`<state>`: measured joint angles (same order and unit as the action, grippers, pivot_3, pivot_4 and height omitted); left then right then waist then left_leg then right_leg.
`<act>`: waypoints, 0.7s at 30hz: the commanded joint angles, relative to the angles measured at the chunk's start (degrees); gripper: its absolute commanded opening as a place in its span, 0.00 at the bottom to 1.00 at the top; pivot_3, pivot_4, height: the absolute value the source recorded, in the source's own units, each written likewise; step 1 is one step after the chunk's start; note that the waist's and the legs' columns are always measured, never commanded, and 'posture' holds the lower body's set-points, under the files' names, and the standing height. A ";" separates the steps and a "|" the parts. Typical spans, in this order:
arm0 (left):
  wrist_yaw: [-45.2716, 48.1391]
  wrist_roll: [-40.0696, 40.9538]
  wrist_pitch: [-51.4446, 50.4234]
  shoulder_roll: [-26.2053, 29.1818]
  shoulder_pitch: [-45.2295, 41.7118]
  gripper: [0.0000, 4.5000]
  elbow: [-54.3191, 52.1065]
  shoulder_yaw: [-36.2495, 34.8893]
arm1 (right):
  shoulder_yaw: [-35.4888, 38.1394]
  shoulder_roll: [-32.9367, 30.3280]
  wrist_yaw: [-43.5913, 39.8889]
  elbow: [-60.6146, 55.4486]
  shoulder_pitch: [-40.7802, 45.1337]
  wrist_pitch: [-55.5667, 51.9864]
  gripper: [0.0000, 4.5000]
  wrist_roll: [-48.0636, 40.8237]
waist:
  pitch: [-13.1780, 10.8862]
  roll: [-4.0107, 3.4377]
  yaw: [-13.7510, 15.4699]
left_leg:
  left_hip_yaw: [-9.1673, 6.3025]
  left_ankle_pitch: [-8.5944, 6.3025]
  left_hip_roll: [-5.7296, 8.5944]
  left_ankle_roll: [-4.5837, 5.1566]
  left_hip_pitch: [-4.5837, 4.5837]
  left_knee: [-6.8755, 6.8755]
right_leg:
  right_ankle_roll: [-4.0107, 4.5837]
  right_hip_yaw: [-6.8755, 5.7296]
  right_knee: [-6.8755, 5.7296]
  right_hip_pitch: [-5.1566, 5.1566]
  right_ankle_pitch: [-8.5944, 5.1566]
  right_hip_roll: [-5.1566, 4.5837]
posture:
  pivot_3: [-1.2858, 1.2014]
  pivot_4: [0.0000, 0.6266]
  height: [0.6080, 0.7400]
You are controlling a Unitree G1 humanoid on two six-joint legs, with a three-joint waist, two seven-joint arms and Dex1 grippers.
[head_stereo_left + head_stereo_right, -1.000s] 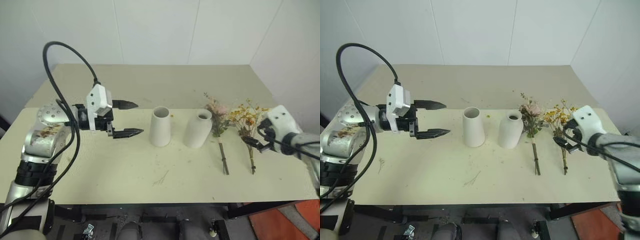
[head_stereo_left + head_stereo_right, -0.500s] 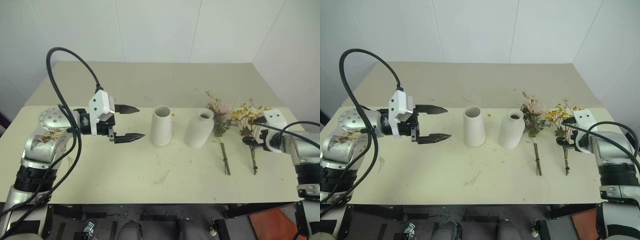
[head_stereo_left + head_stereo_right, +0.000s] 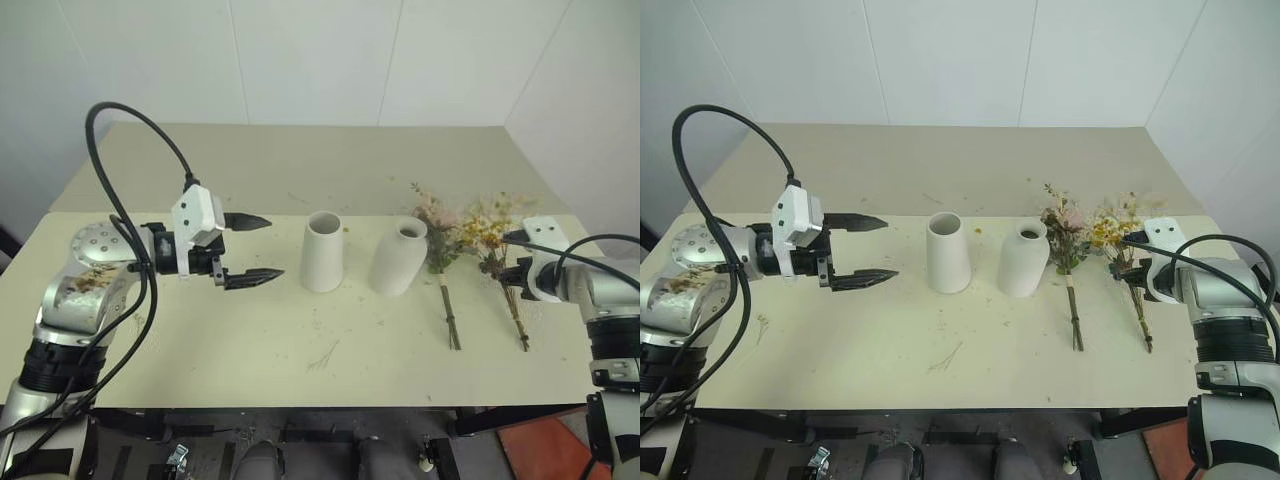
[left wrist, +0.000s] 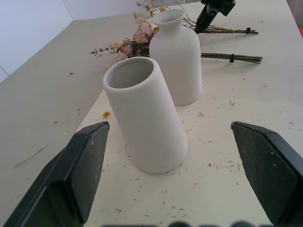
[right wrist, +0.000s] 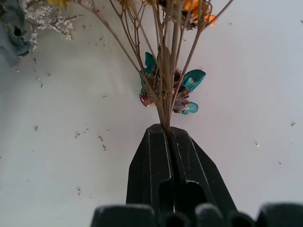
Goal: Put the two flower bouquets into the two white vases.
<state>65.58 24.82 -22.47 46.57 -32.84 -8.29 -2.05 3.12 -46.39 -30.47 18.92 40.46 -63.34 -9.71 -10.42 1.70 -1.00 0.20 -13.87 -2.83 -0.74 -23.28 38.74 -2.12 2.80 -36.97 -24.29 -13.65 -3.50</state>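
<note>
The yellow-orange bouquet (image 3: 489, 228) lies on the table at the far right. My right gripper (image 3: 509, 271) is shut on its thin brown stems (image 5: 165, 101), just below the blossoms. The pink rose bouquet (image 3: 438, 230) lies flat to its left, untouched. Beside that stands the rounder, leaning white vase (image 3: 398, 258), and left of it the straight tapered vase (image 3: 322, 253). Both vases (image 4: 144, 120) are empty. My left gripper (image 3: 272, 246) hovers open to the left of the tapered vase, its fingers pointing at it with a gap between.
The beige table (image 3: 200, 340) is dusted with dried crumbs, and a loose twig (image 3: 322, 356) lies near its front edge. The table's right edge (image 3: 590, 300) runs close by my right hand. White walls stand behind.
My right gripper has shut on the yellow-orange bouquet's stems after sinking onto them. The bouquet has swung slightly, its stem end now further right. The left arm has sunk slightly.
</note>
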 commanded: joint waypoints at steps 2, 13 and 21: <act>-1.17 0.82 0.51 2.17 0.70 1.00 -0.38 -4.96 | 3.13 0.34 5.61 -7.52 -0.83 1.95 0.01 2.10 | 0.00 0.00 -0.01 | 0.00 0.00 0.00 0.00 -0.01 0.00 | 0.00 0.00 0.00 -0.01 0.00 0.00 | 0.52 0.24 1.00; -0.17 -0.82 2.49 9.75 9.24 1.00 5.21 -12.29 | 13.97 10.17 4.89 -43.28 -1.05 24.46 0.01 -9.53 | 0.02 0.03 -1.02 | -0.04 -0.01 -0.07 -0.01 0.02 -0.08 | 0.00 -0.07 -0.04 -0.02 0.00 0.02 | 0.52 0.24 1.00; -1.26 0.21 1.71 8.34 8.29 1.00 3.69 -11.27 | 8.35 25.74 4.81 -33.79 9.22 34.36 0.01 -14.36 | 0.02 0.02 -1.26 | -0.04 0.00 -0.08 -0.01 0.05 -0.04 | 0.05 -0.08 -0.13 -0.04 0.04 0.02 | 0.52 0.24 1.00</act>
<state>64.72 24.24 -21.21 54.65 -23.83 -2.80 -12.35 11.11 -21.24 -25.19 -15.49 48.46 -32.69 -22.65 -10.40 1.71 -2.26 0.15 -13.88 -2.91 -0.75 -23.26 38.69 -2.06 2.71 -37.10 -24.34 -13.62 -3.48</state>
